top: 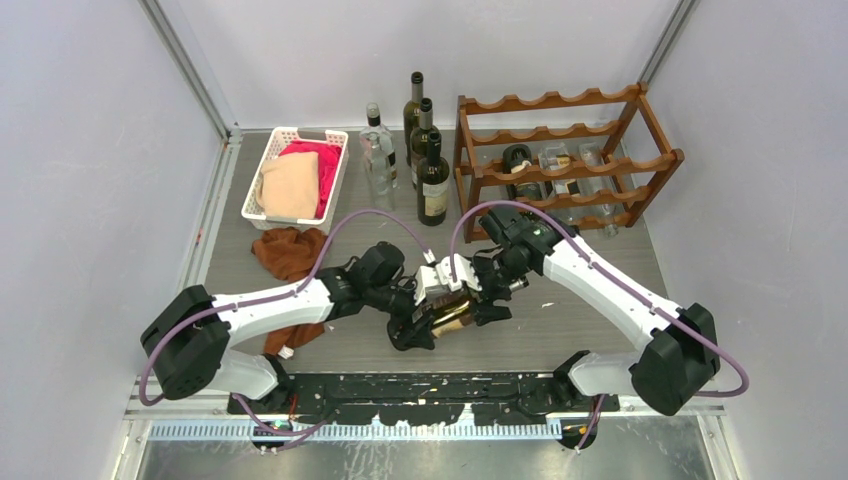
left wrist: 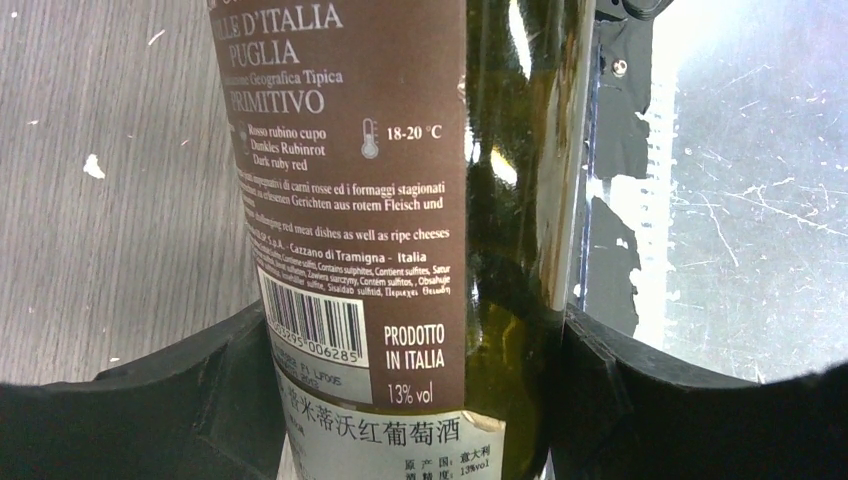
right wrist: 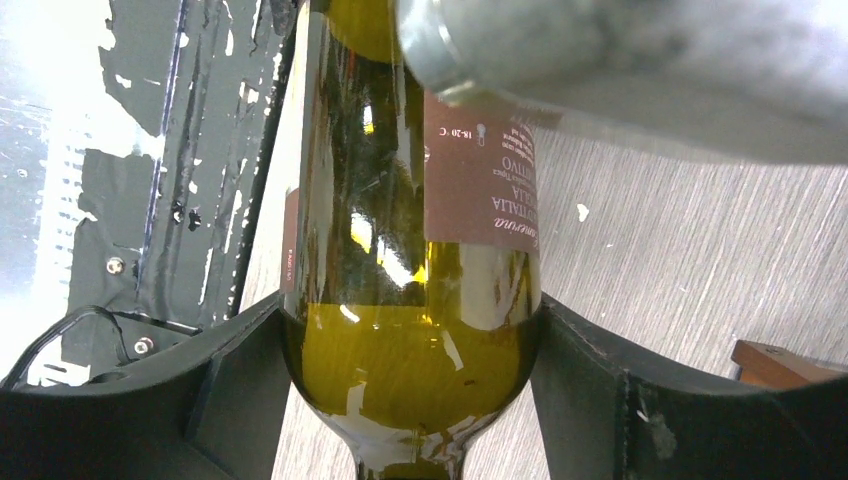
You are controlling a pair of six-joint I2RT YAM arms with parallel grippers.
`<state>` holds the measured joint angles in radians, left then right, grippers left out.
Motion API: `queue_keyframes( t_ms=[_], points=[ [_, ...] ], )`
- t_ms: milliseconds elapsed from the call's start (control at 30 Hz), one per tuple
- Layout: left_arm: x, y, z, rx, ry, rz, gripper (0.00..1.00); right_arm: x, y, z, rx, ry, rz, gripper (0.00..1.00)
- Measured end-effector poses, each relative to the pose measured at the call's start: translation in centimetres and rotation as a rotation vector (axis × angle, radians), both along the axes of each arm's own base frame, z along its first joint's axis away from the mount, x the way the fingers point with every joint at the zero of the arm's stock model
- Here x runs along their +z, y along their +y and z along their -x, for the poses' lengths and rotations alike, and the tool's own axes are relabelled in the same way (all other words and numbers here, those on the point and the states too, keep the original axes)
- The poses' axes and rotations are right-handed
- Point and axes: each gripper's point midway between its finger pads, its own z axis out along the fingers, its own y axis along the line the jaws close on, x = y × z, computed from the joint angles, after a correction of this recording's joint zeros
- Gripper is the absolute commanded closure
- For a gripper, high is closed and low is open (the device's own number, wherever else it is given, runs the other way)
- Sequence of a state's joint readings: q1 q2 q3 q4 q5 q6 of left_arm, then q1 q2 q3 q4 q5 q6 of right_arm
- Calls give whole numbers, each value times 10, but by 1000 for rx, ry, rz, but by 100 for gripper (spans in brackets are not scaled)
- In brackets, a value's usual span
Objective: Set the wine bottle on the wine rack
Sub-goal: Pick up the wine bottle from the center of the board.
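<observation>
2 grippers on 1 wine bottle (top: pixel 452 316): I log left gripper (left wrist: pixel 412 345) clamping the labelled body, right gripper (right wrist: pixel 412 335) closed around the shoulder, jaws bottle-wide; bottle sideways mid-table, well apart from wine rack (top: pixel 548 101).

— What do you see at the back left of the gray table (top: pixel 590 320)?
— You see a white basket (top: pixel 262 175). A tan cloth (top: pixel 290 185) and a pink cloth (top: pixel 318 160) lie in it.
— And just beside the basket, nearer to you?
— A brown cloth (top: pixel 290 250), all crumpled up.
— And to the right of the basket?
— You see two clear bottles (top: pixel 378 160) and three dark bottles (top: pixel 432 185), standing up close together.
</observation>
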<state>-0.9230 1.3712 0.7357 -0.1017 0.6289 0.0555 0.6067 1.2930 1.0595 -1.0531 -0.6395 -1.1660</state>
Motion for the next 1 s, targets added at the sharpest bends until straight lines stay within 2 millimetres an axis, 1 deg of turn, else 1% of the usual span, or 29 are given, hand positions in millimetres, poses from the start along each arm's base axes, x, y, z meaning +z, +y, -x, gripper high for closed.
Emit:
queue_keyframes(
  t_ms=[67, 100, 133, 167, 267, 367, 500, 567, 700, 800, 867, 1000],
  points=[
    [1, -1, 0, 1, -1, 3, 13, 0, -1, 2, -6, 1, 1, 99],
    [0, -1, 0, 2, -1, 4, 7, 0, -2, 2, -9, 4, 1, 99],
    [1, -2, 0, 4, -3, 13, 3, 0, -3, 4, -22, 16, 3, 99],
    [3, -3, -2, 6, -13, 23, 1, -1, -5, 4, -42, 25, 5, 99],
    [7, -3, -6, 31, -36, 40, 0, -4, -10, 2, -98, 44, -8, 99],
    [20, 0, -9, 53, -84, 75, 0, -6, -18, 4, -155, 72, -40, 99],
    [54, 6, -14, 94, -174, 148, 0, -6, -31, 10, -235, 110, -87, 99],
    [70, 12, -14, 117, -206, 173, 0, -7, -38, 12, -287, 118, -94, 99],
    [94, 27, -16, 176, -240, 164, 0, -15, -57, 14, -402, 143, -61, 99],
    [115, 35, -20, 217, -266, 163, 0, -11, -65, 12, -468, 153, -74, 99],
    [122, 40, -20, 238, -273, 164, 0, -6, -69, 11, -514, 159, -93, 99],
    [124, 51, -17, 304, -223, 132, 0, 0, -76, 10, -610, 178, -106, 99]
  ],
)
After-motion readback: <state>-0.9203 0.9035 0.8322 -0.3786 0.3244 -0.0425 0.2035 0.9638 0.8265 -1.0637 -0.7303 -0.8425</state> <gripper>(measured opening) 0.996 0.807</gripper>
